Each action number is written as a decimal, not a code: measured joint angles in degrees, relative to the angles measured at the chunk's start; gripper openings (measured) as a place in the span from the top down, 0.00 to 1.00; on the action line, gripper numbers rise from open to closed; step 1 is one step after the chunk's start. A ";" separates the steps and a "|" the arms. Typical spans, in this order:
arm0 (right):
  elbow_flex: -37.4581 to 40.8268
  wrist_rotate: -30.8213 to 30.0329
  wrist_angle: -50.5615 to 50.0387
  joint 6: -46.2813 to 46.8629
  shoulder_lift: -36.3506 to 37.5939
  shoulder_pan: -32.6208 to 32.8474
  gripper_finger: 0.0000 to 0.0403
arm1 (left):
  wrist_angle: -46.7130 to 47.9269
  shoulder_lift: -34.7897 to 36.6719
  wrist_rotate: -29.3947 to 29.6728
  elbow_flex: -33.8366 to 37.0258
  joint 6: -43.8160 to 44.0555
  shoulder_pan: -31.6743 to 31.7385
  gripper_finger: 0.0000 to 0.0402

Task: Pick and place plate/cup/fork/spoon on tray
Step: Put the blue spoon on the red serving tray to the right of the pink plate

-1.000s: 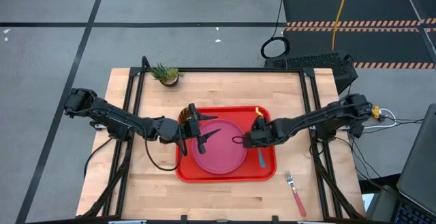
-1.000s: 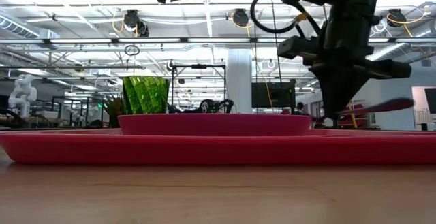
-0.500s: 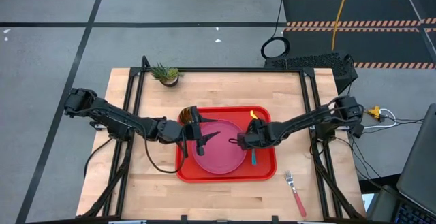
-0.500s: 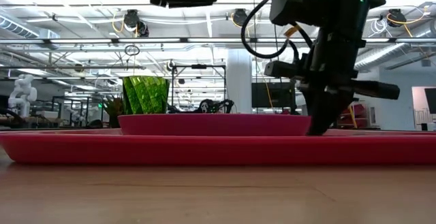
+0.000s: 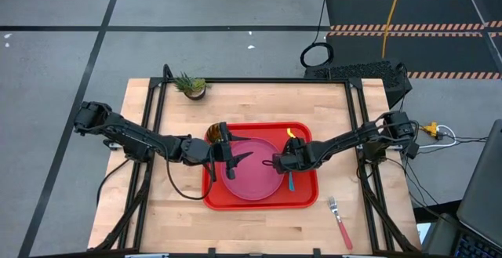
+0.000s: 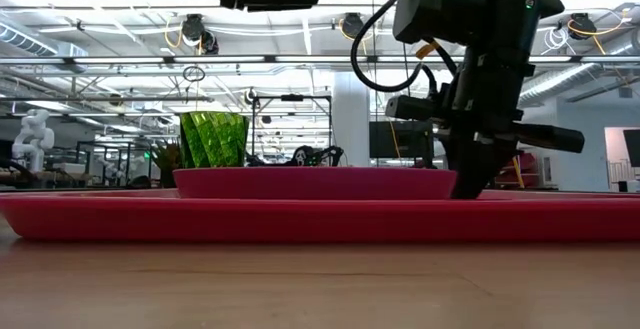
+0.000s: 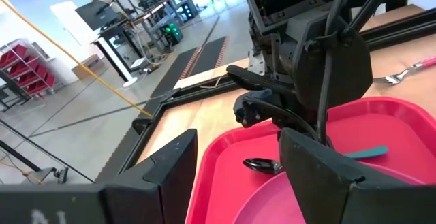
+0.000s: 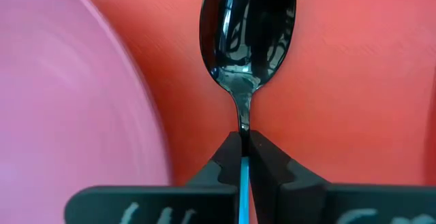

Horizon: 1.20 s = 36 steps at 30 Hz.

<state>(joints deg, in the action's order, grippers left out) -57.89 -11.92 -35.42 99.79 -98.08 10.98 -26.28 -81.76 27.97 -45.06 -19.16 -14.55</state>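
Right wrist view shows the right gripper clamped on the neck of the spoon, its dark bowl lying face up on the red floor of the tray, just beside the rim of the plate. From above, the spoon's light blue handle trails out behind the fingers, in the strip of tray on the plate's right.

The risk, as a judgement: the pinch sits on a thin, slick stem, so if the jaws part unevenly the spoon may drag, swing against the plate, or ride up its rim. Lifting away before letting go would pull it off the tray again.

Across the plate, the left gripper hangs spread and empty. The fork waits on the table, well apart from the tray.

No brand, label or writing can be read.
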 joint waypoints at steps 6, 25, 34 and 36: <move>0.00 -0.20 -0.40 -0.02 0.00 0.00 1.00 | -0.02 0.00 0.00 0.00 0.07 0.00 0.47; 0.02 -1.88 -0.63 0.24 0.00 -0.04 0.96 | 0.56 0.00 0.00 0.00 0.07 0.00 0.47; 0.02 -1.57 -0.46 0.27 0.00 -0.04 0.91 | 0.81 0.00 0.02 0.00 0.07 0.00 0.47; 0.02 -1.57 -0.44 0.63 0.00 -0.04 0.87 | 0.81 0.00 0.01 0.00 0.08 0.00 0.47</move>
<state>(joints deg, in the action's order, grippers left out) -57.87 -13.50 -35.86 100.42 -98.08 10.94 -25.47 -81.76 27.97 -45.06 -19.08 -14.55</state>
